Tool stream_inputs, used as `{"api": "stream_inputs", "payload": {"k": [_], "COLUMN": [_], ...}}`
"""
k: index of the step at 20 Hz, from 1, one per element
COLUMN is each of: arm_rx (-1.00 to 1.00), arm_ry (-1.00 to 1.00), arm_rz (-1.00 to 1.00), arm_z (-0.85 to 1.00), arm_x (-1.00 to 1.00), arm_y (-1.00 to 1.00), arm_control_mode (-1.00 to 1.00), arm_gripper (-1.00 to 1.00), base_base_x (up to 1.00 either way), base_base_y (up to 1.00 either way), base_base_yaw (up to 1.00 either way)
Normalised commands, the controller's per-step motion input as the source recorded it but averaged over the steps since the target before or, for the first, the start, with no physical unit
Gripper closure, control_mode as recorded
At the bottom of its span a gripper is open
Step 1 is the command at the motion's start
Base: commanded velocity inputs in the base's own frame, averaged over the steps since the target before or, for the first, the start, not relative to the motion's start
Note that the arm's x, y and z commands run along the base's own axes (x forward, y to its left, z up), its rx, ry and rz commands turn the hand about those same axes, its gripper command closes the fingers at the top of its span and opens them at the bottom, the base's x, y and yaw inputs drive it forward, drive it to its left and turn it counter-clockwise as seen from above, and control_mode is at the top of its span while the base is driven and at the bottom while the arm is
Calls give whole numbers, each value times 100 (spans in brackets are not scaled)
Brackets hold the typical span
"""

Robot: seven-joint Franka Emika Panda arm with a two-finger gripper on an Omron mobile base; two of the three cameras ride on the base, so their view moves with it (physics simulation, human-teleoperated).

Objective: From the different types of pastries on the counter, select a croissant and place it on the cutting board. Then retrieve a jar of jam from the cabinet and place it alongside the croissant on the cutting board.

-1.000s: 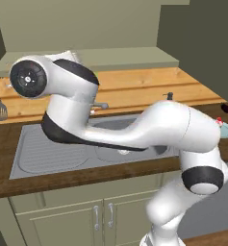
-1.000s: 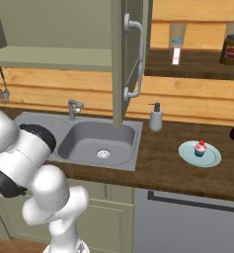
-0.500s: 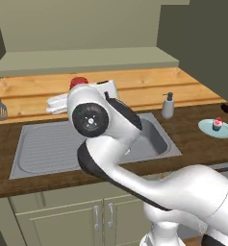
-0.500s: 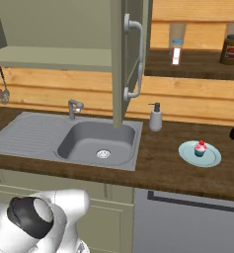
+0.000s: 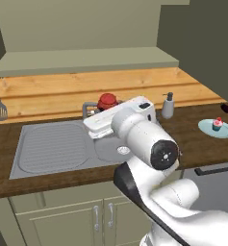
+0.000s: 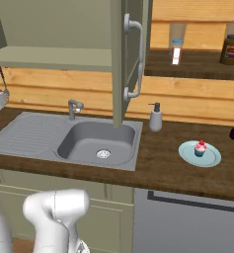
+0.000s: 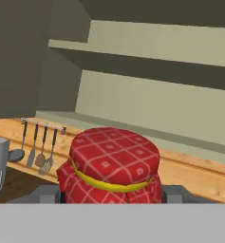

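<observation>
We have the jar of jam [image 7: 113, 168] right in front of the hand camera, its red checked cloth lid and yellow band sitting between the finger tips, so we judge the gripper [image 5: 107, 111] to be clamped on it; the jaws stand about as far apart as the jar is wide, though their contact points are hidden behind the jar. From the left base view the jar's red top [image 5: 107, 100] pokes up over the white hand, held in the air well short of the sink [image 5: 53, 146] and the faucet [image 5: 88, 109] at the counter's back edge. The retrieval from the cabinet [image 6: 54, 57] looks done, then; setting the jar down is what is left. We see no cutting board or croissant here, so we cannot tell whether the first half is finished. Toward the right end of the counter [image 6: 163, 163] the pink cupcake [image 6: 201, 147] sits on its pale blue plate [image 6: 211, 158], with the soap dispenser [image 6: 155, 117] between it and the sink.
</observation>
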Motion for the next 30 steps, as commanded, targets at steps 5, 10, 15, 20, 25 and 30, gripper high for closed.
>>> {"api": "stream_inputs", "payload": {"k": [5, 10, 15, 20, 25, 30], "arm_rx": [1, 0, 0, 1, 1, 1], "arm_ry": [-4, 0, -2, -3, 0, 0], "arm_rz": [11, 5, 3, 0, 0, 0], "arm_z": [-12, -19, -37, -15, -5, -4], "arm_x": [-36, -29, -54, -24, 0, -2], "arm_y": [-27, -25, -43, -17, 0, 0], "arm_control_mode": [-100, -100, -100, -100, -100, 100], "arm_gripper": [100, 100, 100, 100, 100, 100], "base_base_x": [0, 0, 0, 0, 0, -5], "base_base_y": [0, 0, 0, 0, 0, 0], "base_base_yaw": [0, 0, 0, 0, 0, 0]}}
